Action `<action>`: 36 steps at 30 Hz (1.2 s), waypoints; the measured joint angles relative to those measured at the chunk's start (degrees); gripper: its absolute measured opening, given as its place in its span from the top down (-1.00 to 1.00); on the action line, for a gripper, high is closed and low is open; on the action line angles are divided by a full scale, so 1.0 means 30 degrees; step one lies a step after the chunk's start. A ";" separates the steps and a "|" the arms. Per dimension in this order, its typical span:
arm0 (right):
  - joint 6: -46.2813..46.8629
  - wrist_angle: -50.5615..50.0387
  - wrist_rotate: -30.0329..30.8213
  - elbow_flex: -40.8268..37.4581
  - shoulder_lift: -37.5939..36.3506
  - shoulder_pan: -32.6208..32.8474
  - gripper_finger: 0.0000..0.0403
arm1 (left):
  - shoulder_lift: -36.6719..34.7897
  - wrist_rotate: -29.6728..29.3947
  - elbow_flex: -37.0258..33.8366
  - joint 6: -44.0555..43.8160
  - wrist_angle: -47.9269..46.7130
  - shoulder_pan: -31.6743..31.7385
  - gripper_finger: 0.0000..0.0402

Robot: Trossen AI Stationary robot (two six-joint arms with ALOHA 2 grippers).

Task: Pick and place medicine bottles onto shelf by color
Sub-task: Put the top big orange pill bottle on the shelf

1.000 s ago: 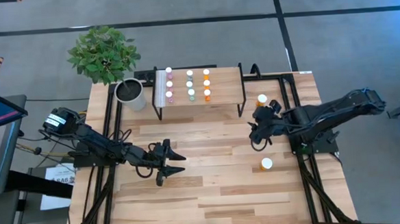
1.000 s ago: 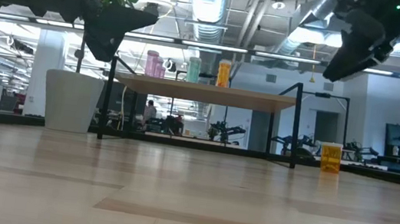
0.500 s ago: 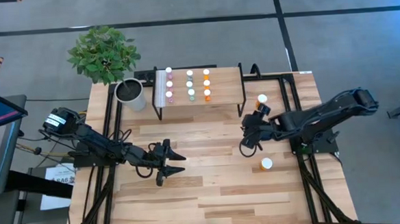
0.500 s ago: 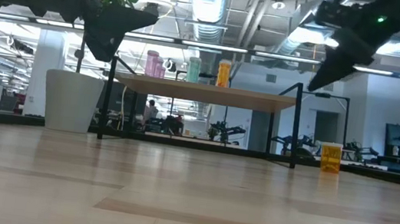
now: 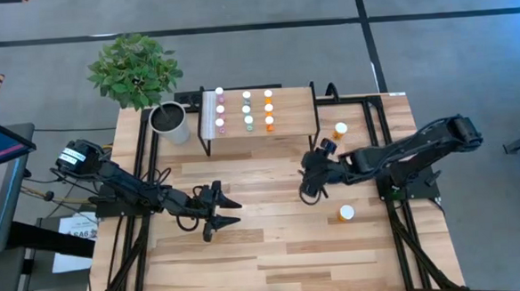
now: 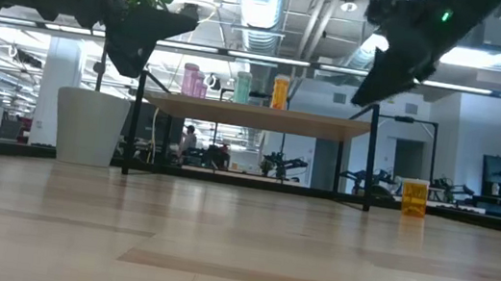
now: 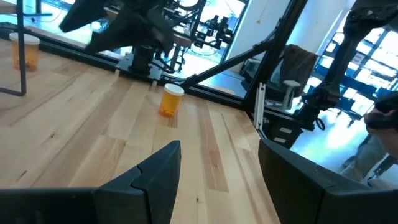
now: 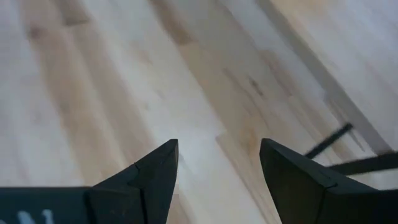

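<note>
Two orange medicine bottles [image 5: 346, 213] are waiting on the bench [image 5: 274, 243] | shelf [image 5: 290, 117] is carrying the sorted rest | right end effector [image 5: 309, 189] is hanging released, empty (left end effector [image 5: 225, 213] likewise, idling) | next: reaching for a bottle.

Bright, even overhead light, soft shadows; low view is backlit by ceiling lights [image 6: 259, 1], wrist shots blurry.
</note>
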 joint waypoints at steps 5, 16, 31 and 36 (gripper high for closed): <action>-0.1534 0.0925 -0.0358 0.0114 -0.1667 0.1738 -0.24 | -0.0001 0.0002 0.0000 0.0007 -0.0246 0.0006 -0.01; 0.2228 0.0231 0.5533 -0.6063 -1.1098 0.5210 -0.24 | 0.0002 -0.0018 0.0007 -0.0359 -0.0580 -0.0176 -0.01; 0.3269 -0.1568 0.7214 -0.8134 -1.6421 0.1908 -0.24 | 0.0002 -0.0543 0.0007 0.0357 0.0035 -0.0154 -0.01; 0.5041 -0.3776 0.6929 -0.8134 -1.5824 -0.1476 -0.24 | 0.0002 -0.0552 0.0007 0.0350 0.0035 -0.0154 -0.01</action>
